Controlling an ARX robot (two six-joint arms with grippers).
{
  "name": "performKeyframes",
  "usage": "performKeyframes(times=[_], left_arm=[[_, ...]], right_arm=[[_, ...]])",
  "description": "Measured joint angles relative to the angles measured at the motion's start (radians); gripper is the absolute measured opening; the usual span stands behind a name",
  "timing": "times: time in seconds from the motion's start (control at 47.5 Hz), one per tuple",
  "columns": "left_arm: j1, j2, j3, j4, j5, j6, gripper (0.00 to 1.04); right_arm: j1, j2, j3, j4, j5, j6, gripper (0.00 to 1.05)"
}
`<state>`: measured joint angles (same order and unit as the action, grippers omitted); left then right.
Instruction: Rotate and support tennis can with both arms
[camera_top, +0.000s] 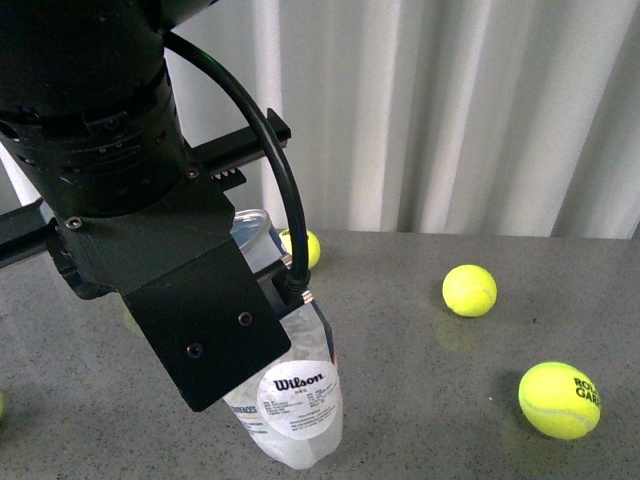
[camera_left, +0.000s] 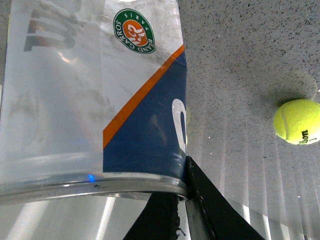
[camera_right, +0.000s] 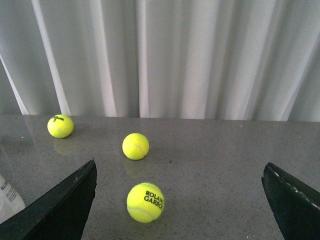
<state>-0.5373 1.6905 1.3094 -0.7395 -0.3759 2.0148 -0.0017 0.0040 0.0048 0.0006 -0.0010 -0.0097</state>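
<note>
Holding the tennis can (camera_top: 295, 405) off the table (camera_top: 450, 400), the left gripper (camera_left: 182, 192) is clamped on its wall near one end. Long axis is tilting steeply, labelled end cap facing down toward the camera. Can is looking empty, so probably light, thin-walled, slick; squeeze gently, support the free end. Right gripper (camera_right: 177, 200) is hanging spread wide, holding nothing, well apart above loose tennis balls (camera_right: 145, 202)

The clear tennis can (camera_top: 296, 405) with its round white Wilson label stood tilted at the near left, gripped by the black left arm (camera_top: 130, 190) above it.
</note>
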Motion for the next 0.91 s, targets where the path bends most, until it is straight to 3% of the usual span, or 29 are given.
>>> performKeyframes(times=[0.527,0.674,0.906], left_arm=[[-0.013,0.06,0.0,0.082,-0.047,0.105,0.04],[-0.015,0.06,-0.003,0.107,-0.038,0.111,0.31],[-0.018,0.06,-0.005,0.102,-0.027,0.105,0.63]], right_arm=[[0.0,0.0,0.0,0.0,0.0,0.0,0.98],[0.0,0.0,0.0,0.0,0.0,0.0,0.98],[0.0,0.0,0.0,0.0,0.0,0.0,0.98]])
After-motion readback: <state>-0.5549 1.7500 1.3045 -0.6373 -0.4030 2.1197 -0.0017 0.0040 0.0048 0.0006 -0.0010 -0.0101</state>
